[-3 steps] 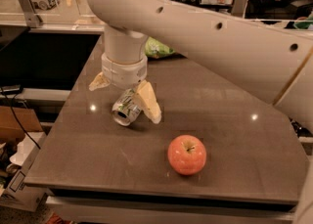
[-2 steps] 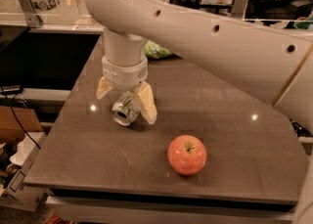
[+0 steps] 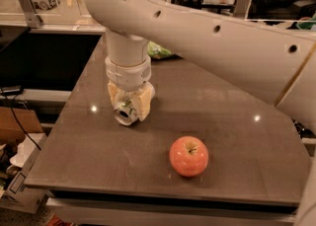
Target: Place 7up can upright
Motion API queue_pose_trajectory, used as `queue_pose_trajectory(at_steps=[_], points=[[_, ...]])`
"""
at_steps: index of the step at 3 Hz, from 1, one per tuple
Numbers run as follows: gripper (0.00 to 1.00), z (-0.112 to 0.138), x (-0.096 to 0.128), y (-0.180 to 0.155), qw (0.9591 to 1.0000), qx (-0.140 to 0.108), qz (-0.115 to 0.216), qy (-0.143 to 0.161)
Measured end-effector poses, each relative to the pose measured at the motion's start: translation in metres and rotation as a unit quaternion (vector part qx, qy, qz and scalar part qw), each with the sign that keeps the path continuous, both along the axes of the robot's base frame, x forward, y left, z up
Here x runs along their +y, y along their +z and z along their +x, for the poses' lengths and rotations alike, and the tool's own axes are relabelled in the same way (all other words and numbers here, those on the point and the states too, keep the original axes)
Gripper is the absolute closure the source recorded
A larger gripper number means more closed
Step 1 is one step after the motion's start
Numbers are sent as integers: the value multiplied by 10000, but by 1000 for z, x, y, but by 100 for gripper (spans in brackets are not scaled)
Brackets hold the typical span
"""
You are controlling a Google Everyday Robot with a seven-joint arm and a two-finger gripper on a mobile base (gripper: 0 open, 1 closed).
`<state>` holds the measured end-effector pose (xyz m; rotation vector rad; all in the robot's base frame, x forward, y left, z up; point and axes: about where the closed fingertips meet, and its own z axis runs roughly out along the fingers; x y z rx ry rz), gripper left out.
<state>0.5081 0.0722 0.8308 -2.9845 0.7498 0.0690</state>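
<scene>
The 7up can (image 3: 125,113), silver with a white-and-green label, lies tilted on its side on the dark table (image 3: 217,106), its open end facing the camera. My gripper (image 3: 128,102) hangs from the white arm at the table's left middle. Its cream fingers (image 3: 142,102) are closing in on both sides of the can. The can rests at or just above the table surface.
A red apple (image 3: 188,156) sits on the table to the front right of the can. A green crinkly bag (image 3: 159,50) lies at the table's back edge behind the arm. The table's left edge is close to the gripper. Cables and boxes lie on the floor at left.
The fingers, spread wide around the can a second ago, have closed in toward its sides. The can has stayed in nearly the same place.
</scene>
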Motion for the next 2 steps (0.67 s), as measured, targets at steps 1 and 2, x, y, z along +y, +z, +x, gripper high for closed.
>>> queue_pose_trajectory(at_steps=[1,2], points=[[88,2,0,12,9999,-36,72,-127],[100,5,2,33,9985,30,315,-456]])
